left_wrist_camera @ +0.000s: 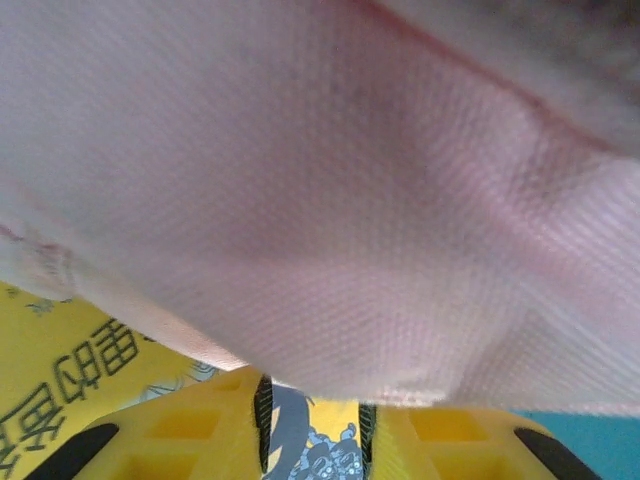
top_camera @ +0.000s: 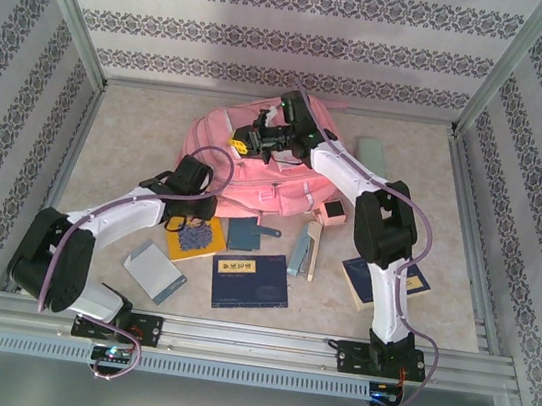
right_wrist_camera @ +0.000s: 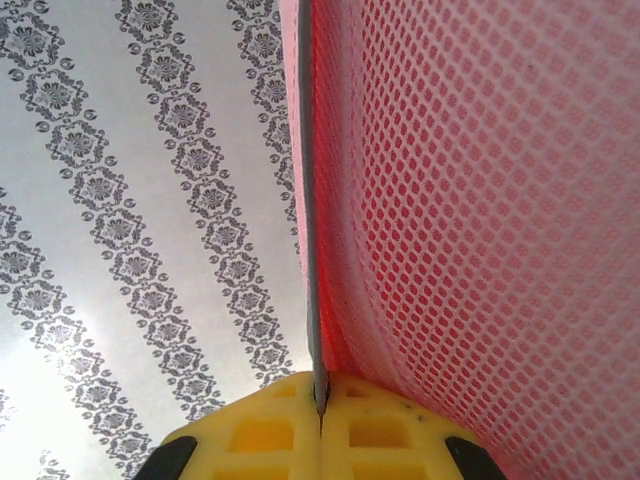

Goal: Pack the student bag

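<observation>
Right gripper (top_camera: 244,143) (right_wrist_camera: 320,415) is fully closed on the student bag (top_camera: 226,161), a large pink fabric backpack. In the right wrist view the two yellow fingers meet with no gap and clamp a thin grey trim strip (right_wrist_camera: 308,200) that borders a panel of pink mesh. The patterned wall is visible left of the strip.

Student bag position: centre of the beige table (top_camera: 128,143), toward the far side, lying flat. The right arm reaches over it from the near right, and the gripper sits at the far top of the bag.

Left gripper (top_camera: 191,220) (left_wrist_camera: 312,400) is set to a narrow opening. In the left wrist view the yellow fingers stand slightly apart and nothing lies between them. A yellow printed booklet (top_camera: 195,240) (left_wrist_camera: 60,360) shows through the gap. Smooth pink bag fabric (left_wrist_camera: 350,200) hangs just ahead of the fingertips; whether it touches them cannot be determined. This gripper hovers at the near left edge of the bag, above the booklet.

Other items on the table, near side of the bag:
- dark blue hardcover book with a yellow label (top_camera: 250,281), centre
- grey-blue flat notebook (top_camera: 153,272), near left
- small teal card (top_camera: 244,232), just beside the booklet
- blue book (top_camera: 367,277), partly under the right arm
</observation>
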`<action>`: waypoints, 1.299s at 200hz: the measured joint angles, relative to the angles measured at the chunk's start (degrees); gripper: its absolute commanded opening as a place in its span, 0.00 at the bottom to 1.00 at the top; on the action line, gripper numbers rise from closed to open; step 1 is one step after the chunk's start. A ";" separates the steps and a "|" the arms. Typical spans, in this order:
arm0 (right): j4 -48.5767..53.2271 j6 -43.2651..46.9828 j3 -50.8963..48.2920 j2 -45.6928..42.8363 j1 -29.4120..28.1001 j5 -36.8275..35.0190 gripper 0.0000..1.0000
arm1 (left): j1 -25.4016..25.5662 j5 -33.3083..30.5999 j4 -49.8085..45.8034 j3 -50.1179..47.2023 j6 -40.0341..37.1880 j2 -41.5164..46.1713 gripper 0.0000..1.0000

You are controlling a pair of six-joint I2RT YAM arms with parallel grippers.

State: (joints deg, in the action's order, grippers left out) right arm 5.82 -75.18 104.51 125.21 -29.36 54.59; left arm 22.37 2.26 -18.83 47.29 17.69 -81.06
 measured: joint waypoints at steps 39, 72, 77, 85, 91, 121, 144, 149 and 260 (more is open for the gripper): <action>1.70 1.14 -0.02 -1.68 1.05 0.44 0.00 | -2.99 0.61 -2.99 0.50 -1.27 8.44 0.48; 2.23 1.64 -0.02 -2.27 1.53 1.03 0.00 | -6.01 4.22 -3.96 1.40 -2.51 6.27 0.50; 2.25 1.66 -0.02 -2.29 1.53 1.05 0.00 | -5.99 5.05 -4.13 1.51 -2.58 5.55 0.49; 2.29 1.64 -0.02 -2.29 1.53 1.05 0.00 | -5.99 6.32 -4.33 1.75 -2.73 4.42 0.49; 2.36 1.64 -0.02 -2.29 1.51 1.03 0.00 | -5.99 7.13 -4.39 1.90 -2.78 3.72 0.49; 2.49 1.62 -0.02 -2.29 1.51 1.05 0.00 | -5.97 9.64 -4.57 2.93 -2.71 1.55 0.50; 2.47 1.57 -0.02 -2.29 1.49 1.05 0.00 | -5.81 9.99 -4.57 4.55 -2.71 0.33 0.49; 2.45 1.55 -0.02 -2.29 1.49 1.05 0.00 | -5.81 9.92 -4.55 4.81 -2.69 0.07 0.50; -1.44 -2.78 -1.07 -2.29 0.98 0.79 0.00 | -5.07 3.39 -3.39 7.41 -2.27 -5.90 0.35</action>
State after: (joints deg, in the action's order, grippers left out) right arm 4.38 -77.95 103.44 122.91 -28.38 55.37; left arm 17.30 5.65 -22.22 54.70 15.42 -86.96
